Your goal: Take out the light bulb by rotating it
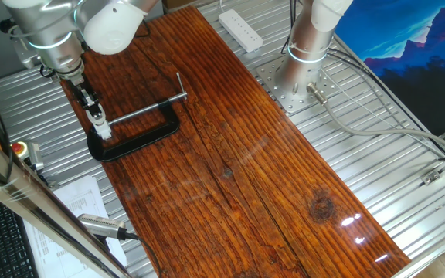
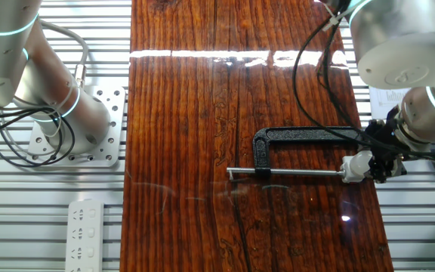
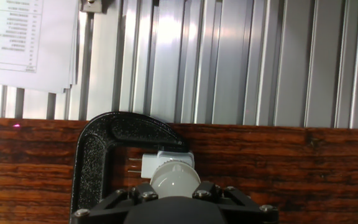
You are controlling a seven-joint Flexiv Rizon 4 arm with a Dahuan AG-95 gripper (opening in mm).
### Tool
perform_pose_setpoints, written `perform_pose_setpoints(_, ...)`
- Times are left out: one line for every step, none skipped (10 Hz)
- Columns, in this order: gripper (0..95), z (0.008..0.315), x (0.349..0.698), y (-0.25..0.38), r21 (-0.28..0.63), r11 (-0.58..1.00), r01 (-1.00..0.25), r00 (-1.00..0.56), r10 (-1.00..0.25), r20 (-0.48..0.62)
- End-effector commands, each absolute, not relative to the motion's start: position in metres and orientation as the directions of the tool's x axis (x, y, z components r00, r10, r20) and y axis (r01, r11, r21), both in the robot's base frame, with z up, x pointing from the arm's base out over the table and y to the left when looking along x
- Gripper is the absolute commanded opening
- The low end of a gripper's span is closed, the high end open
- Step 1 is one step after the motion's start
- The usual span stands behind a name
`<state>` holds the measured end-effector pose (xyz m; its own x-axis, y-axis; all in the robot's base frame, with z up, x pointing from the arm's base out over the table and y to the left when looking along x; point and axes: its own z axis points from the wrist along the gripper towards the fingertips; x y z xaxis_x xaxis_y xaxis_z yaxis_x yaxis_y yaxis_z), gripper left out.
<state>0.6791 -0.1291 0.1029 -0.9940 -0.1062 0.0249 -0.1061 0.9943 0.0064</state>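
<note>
The light bulb [image 3: 174,178] is seated in a small white socket [image 3: 166,160], which sits inside the mouth of the black C-clamp [image 3: 98,155] near one long edge of the wooden worktop [image 1: 238,177]. In the hand view, the frosted dome faces the camera and its lower part is hidden behind the black claw body. The socket's two metal prongs point toward the clamp's spine.

The claw [image 1: 103,127] is positioned at the bulb, with the white socket [image 2: 357,165] beside the end of the clamp's steel screw rod [image 2: 293,173]. Whether the claw grips the bulb or stands slightly apart cannot be determined from these views.

The clamp lies flat on the worktop. Beyond the worktop edge are ribbed aluminium rails [image 3: 241,62] and printed paper sheets [image 3: 30,37]. A white power strip [image 1: 240,29] lies at the far end.
</note>
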Motion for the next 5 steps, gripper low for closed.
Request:
perform_pose_setpoints(38.0,0.1028,0.6790,-0.1292,0.008,0.994,-0.111,-0.993,-0.111,0.029)
perform_pose_setpoints(19.0,0.1029,0.6790,-0.1291,0.007,0.993,-0.118,-0.992,-0.118,0.037)
perform_pose_setpoints(19.0,0.1030,0.6790,-0.1290,0.009,0.992,-0.123,-0.992,-0.123,0.042)
perform_pose_setpoints(0.0,0.1030,0.6790,-0.1290,0.007,0.991,-0.130,-0.991,-0.131,0.043)
perform_pose_setpoints(0.0,0.1030,0.6790,-0.1290,0.008,0.990,-0.142,-0.989,-0.142,0.044)
